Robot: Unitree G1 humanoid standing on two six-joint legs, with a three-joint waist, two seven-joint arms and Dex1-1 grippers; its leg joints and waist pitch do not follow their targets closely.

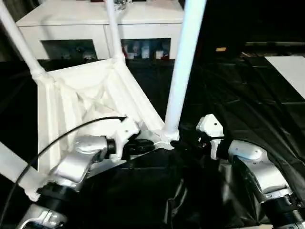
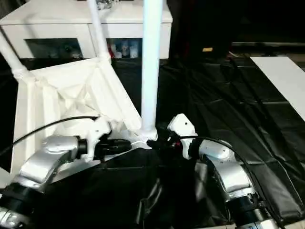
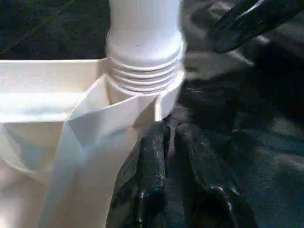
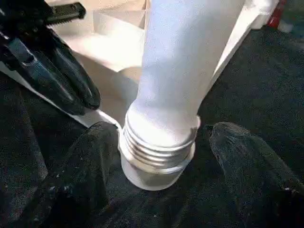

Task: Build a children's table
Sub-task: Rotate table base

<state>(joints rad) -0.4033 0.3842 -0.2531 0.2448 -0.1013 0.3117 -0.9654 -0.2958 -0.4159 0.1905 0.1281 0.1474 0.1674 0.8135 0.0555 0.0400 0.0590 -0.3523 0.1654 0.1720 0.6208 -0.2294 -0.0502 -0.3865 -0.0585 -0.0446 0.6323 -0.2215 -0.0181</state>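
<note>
At the near corner socket the right gripper spreads wide round the leg; left gripper near-clenched, empty; light, stiff, slick plastic, best held low.

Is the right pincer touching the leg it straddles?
Cannot tell. In the right wrist view the right pincer has a finger either side of the leg at its threaded base; one finger looks against it, no plain contact or gap.

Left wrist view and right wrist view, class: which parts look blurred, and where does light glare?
Left wrist view: the leg is soft and bright, the threads sharper. Right wrist view: the near black fingers blur; the leg glares pale blue-white.
</note>
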